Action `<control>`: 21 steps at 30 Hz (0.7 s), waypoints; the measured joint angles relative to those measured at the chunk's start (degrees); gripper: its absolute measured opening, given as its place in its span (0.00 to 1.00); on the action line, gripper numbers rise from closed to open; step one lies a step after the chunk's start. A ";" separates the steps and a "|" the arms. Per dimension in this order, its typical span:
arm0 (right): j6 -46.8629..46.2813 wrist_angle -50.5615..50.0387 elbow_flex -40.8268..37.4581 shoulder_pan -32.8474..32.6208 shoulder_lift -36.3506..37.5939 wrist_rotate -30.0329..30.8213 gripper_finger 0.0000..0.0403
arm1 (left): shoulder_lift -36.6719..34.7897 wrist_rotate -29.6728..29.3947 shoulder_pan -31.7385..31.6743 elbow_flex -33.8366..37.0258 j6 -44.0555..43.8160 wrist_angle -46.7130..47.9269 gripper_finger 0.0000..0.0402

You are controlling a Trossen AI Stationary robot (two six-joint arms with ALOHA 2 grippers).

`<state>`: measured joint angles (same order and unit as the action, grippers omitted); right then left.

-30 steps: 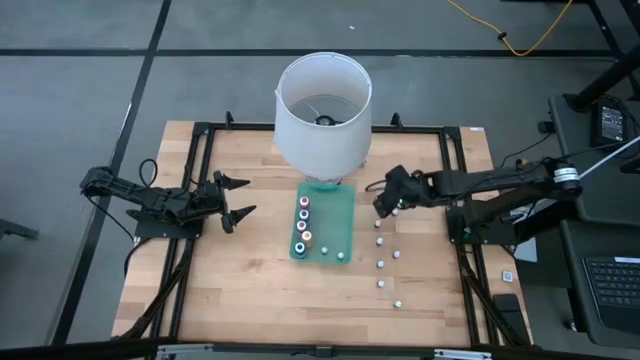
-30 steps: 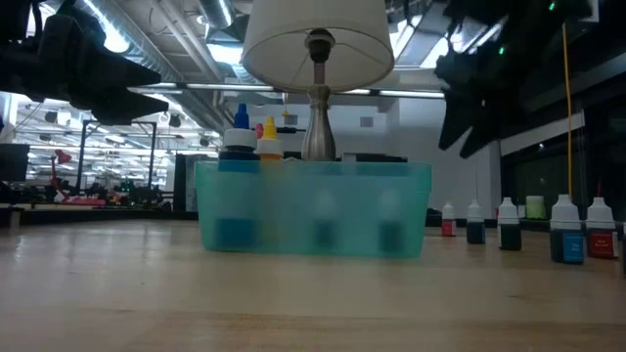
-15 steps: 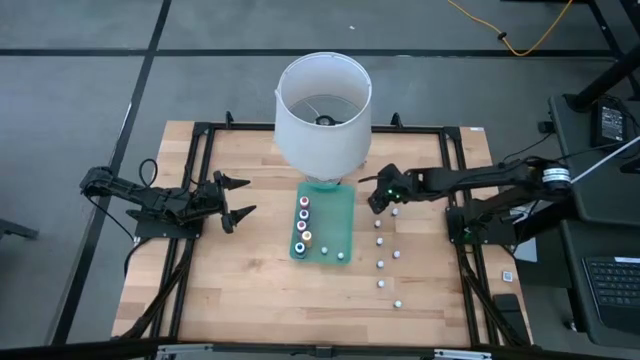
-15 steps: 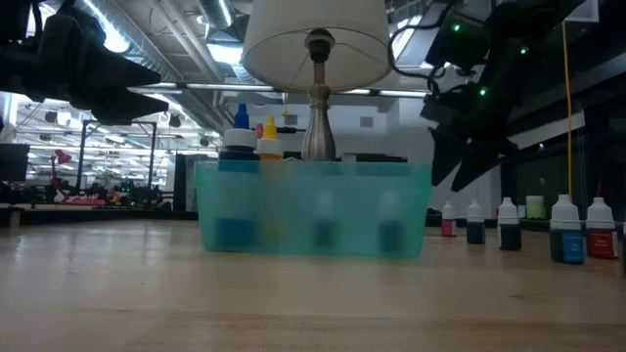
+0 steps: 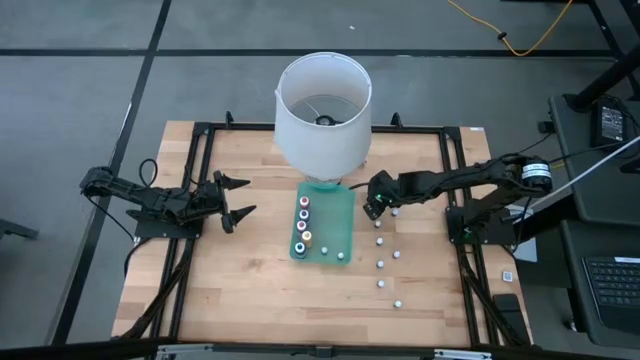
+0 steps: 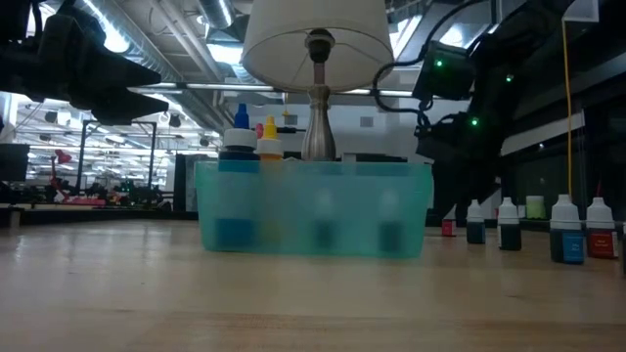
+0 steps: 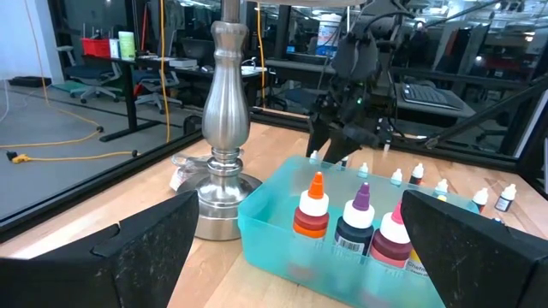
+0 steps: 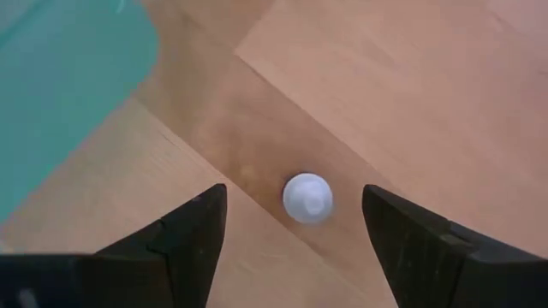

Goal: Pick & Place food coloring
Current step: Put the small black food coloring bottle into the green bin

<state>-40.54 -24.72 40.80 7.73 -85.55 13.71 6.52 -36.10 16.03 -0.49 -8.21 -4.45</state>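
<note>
The food coloring is tiny upright bottles. Several stand in a teal tray (image 5: 335, 225), and caps of orange (image 7: 316, 184) and purple (image 7: 362, 193) show there. Several more stand loose in a row (image 5: 380, 264) on the wood to the tray's right. My right gripper (image 8: 294, 193) is open and points down over the far end of that row (image 5: 373, 207). Its fingers stand on either side of one white-capped bottle (image 8: 307, 198), without touching it. In the low view it (image 6: 445, 196) hides that bottle's top. My left gripper (image 5: 248, 197) is open and empty, left of the tray.
A lamp with a white shade (image 5: 322, 110) and a metal base (image 7: 225, 162) stands just beyond the tray's far end. A black frame (image 5: 200, 135) runs around the tabletop. The teal tray's corner (image 8: 68, 85) lies close to my right gripper.
My right gripper has gone toward the table's left edge and down, from above the loose bottles to close over the far end of their row, beside the tray's far right corner. The bottles have stayed where they were.
</note>
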 joint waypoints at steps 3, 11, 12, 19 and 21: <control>0.51 0.62 0.02 0.00 0.13 0.05 0.65 | -0.02 -0.02 -0.02 0.00 -0.01 -0.02 1.00; 0.51 0.22 0.02 0.00 0.23 0.14 0.46 | 0.00 -0.07 -0.02 0.02 -0.02 0.00 1.00; 0.51 0.18 0.00 -0.02 0.23 0.14 0.43 | -0.01 -0.07 -0.01 0.02 0.00 -0.01 1.00; 1.45 0.07 0.02 -0.94 0.57 3.15 0.21 | -0.02 -0.09 -0.02 0.02 -0.02 -0.01 1.00; 2.49 0.51 0.02 -1.62 1.20 4.38 0.15 | -0.02 -0.09 0.00 0.02 -0.01 0.00 1.00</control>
<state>-38.06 -24.21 40.82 6.11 -84.35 18.09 6.50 -36.18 16.03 -0.47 -8.21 -4.45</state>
